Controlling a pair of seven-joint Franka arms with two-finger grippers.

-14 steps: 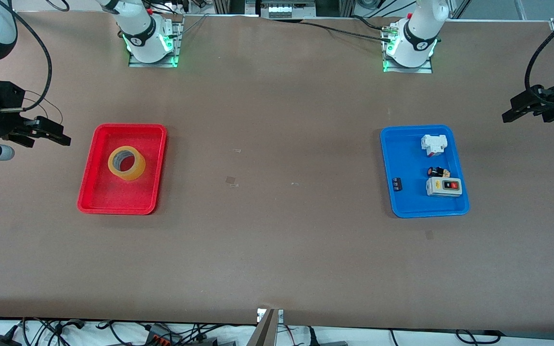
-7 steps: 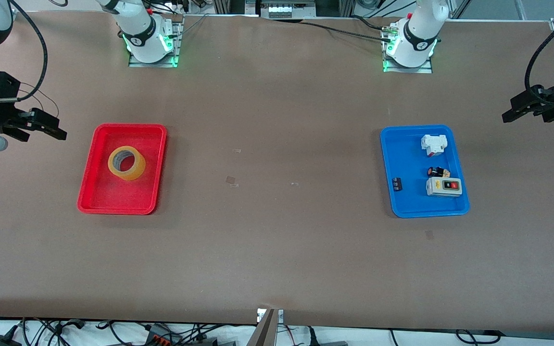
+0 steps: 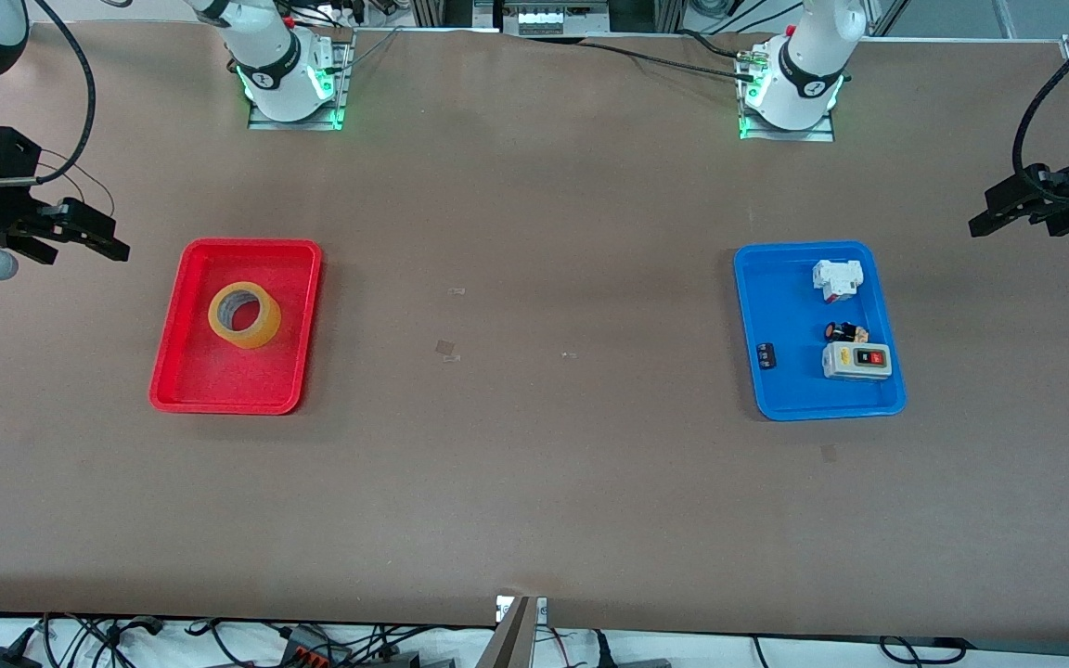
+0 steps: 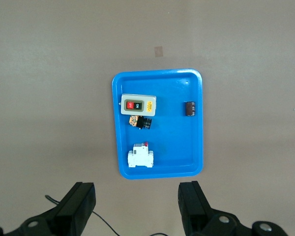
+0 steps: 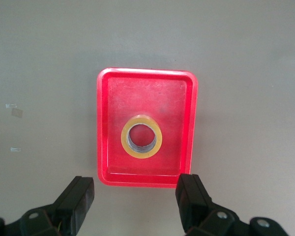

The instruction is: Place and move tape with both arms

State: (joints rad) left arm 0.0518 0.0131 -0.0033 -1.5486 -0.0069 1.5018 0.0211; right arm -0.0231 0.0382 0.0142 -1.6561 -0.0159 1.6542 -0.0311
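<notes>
The tape, a translucent yellow roll with a wide hollow core, lies flat in the red tray toward the right arm's end of the table; it also shows in the right wrist view inside the red tray. My right gripper is open and empty, high in the air over bare table beside the red tray at the table's end. My left gripper is open and empty, high over the table at the left arm's end, beside the blue tray. Its open fingers frame bare table.
The blue tray holds a white breaker, a grey switch box with a red button, a small black and yellow part and a small black block. Bits of clear tape lie mid-table.
My right gripper has risen and drawn a little away from the red tray toward the table's end. The left arm and the tape have not moved.
</notes>
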